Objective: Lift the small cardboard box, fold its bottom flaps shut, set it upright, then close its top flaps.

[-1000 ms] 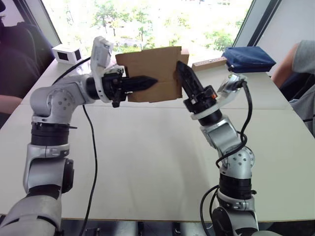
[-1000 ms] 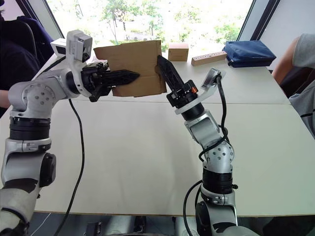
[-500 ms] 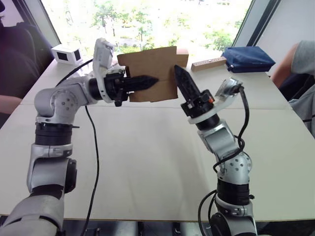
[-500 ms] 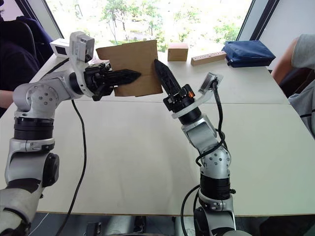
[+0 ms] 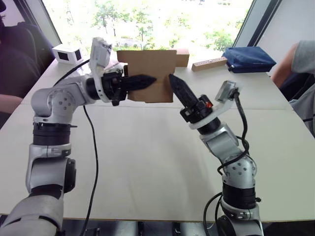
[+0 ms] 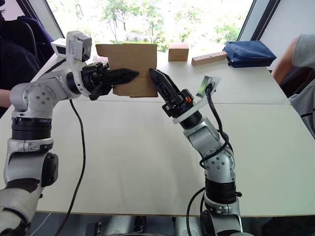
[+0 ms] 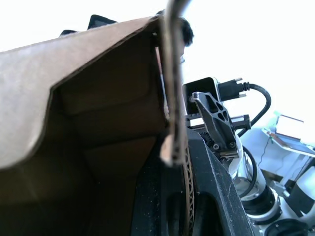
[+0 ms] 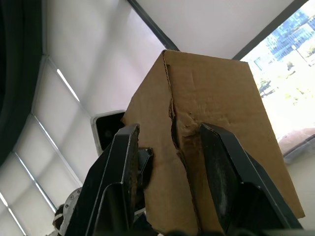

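Box [image 5: 150, 73] is held up in the air above the far half of the counter [image 5: 147, 157], in front of the window, broad brown face toward the head camera and roughly level. Left claw [image 5: 147, 79] comes in from the left, black fingers lying across the box's face and pinching a wall of it; in the left wrist view one finger [image 7: 206, 196] sits against the outer side of a cardboard edge, with the open inside of the box and a folded flap [image 7: 106, 101] visible. Right claw [image 6: 156, 78] points up and left, its tip at the box's lower right edge; whether it touches is unclear from the head views. In the right wrist view its two fingers [image 8: 123, 172] are spread, with a creased vertical corner of the box between them, not clamped. Behind on the counter: a white box with dark panels [image 5: 66, 53] at far left, a small wooden block [image 6: 178, 51], a long wooden strip with holes [image 6: 209, 59], a blue bag [image 5: 248, 59]. A person's arm [image 5: 295, 56] at the right edge.
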Action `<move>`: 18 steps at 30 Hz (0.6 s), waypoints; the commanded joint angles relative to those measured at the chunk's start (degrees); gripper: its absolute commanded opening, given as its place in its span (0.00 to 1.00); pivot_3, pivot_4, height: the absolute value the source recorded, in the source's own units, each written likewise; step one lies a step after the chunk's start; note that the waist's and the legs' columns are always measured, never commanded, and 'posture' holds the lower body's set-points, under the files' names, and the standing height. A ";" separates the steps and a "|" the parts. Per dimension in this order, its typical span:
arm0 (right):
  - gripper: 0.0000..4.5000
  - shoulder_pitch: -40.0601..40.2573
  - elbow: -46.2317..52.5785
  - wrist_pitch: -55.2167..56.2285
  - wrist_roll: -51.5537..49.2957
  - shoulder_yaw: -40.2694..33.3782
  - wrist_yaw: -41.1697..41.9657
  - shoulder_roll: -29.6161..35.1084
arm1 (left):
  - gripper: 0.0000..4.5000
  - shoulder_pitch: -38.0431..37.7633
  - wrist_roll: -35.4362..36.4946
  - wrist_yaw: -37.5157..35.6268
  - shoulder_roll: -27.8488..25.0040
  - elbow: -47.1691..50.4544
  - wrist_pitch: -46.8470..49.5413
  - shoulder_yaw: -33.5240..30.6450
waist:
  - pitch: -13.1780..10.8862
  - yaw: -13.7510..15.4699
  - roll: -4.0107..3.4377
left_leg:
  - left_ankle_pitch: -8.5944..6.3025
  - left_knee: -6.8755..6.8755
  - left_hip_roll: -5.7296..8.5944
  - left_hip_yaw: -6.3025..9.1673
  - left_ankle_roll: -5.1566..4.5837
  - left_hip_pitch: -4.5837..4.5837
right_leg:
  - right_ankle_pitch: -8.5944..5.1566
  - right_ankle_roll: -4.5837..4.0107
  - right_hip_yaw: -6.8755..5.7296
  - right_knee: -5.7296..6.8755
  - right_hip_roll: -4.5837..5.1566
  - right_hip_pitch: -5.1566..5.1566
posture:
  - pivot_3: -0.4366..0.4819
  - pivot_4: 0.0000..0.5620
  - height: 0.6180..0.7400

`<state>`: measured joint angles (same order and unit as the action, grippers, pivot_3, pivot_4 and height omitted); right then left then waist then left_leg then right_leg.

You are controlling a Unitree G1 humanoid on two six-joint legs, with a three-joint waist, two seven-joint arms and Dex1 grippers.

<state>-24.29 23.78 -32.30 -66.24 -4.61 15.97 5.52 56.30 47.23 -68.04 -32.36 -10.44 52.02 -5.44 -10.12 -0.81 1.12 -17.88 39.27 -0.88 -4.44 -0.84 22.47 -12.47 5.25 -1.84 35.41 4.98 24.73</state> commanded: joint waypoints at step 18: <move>0.01 -1.32 1.60 -0.60 -1.20 -3.52 1.74 6.83 | 0.00 0.99 1.89 -0.57 -0.76 3.37 1.39 -1.12 | 0.00 -0.03 0.00 | 0.00 0.00 -0.01 0.01 -0.01 0.00 | 0.00 0.00 0.00 0.00 -0.02 0.00 | 0.48 0.27 1.00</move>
<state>-24.31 24.09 -33.15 -67.74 -8.84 17.01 12.37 56.88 48.07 -68.55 -32.97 -8.75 53.43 -5.44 -10.12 -0.84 1.12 -17.88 39.27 -0.89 -4.44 -0.85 22.47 -12.47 5.25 -1.83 35.41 4.96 24.73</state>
